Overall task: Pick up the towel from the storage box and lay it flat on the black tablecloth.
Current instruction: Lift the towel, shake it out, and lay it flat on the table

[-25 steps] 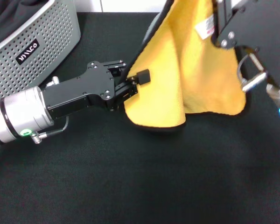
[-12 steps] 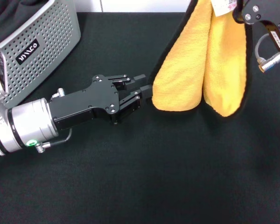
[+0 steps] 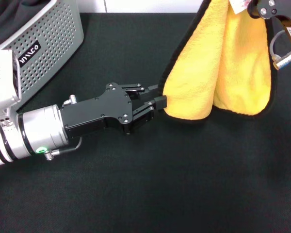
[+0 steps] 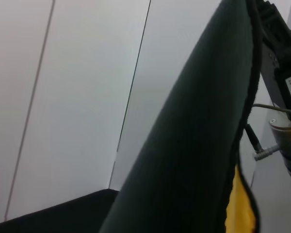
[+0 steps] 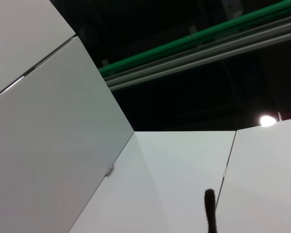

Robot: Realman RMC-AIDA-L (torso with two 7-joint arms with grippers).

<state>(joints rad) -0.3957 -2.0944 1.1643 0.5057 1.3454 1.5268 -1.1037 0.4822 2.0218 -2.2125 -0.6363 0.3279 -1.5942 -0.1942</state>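
— Where is everything sitting?
— The cloth (image 3: 150, 194) is covering the whole table. The basket (image 3: 43, 46) is sitting on it at the far left.
— And the towel?
— The towel (image 3: 218, 68) is hanging at the far right from the right gripper (image 3: 262, 7). The left gripper (image 3: 157, 99) is reaching in from the left, touching its lower left edge.

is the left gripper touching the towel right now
Touching. In the head view the left gripper has its fingertips at the black-stitched lower corner of the hanging towel, with no gap between them; whether they have closed on it is unclear.
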